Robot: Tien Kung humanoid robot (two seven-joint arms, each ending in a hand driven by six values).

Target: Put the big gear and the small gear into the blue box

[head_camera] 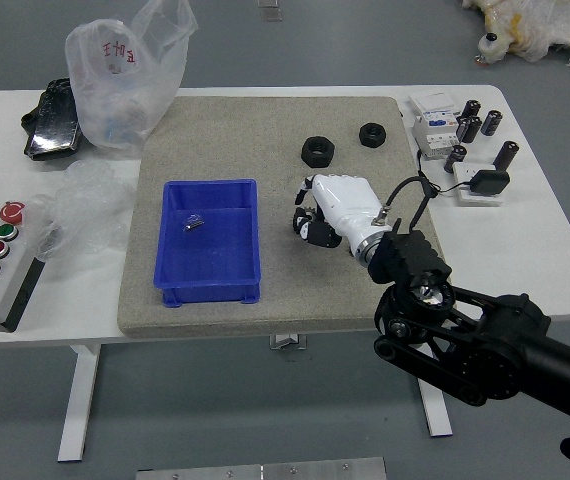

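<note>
One blue box (pixel 208 245), open-topped, on the left part of a grey mat (pixel 170 130); contents, one small metallic piece (pixel 194 222), lying towards the far left of its floor — screw-like, not the small gear. One right hand (pixel 345 208), white with black parts, low over the mat, to the right of the box and apart from it; whether it is clenched, released or grasping cannot be told, its underside being hidden. Big gear: not identifiable; possibly beneath or within that hand, by its low position. One black ring (pixel 317 151), on the mat at the far side of the hand; one smaller black ring (pixel 372 135), farther and more to the right, both nut-like in outline and judged not to be the wanted parts. Left arm: out of view. Progress, as judged: none yet — neither gear delivered, both outstanding. Remaining work: secure each gear in turn, lift it, carry it left over the near wall or right wall, and lower it inside, clear of the piece there.
</note>
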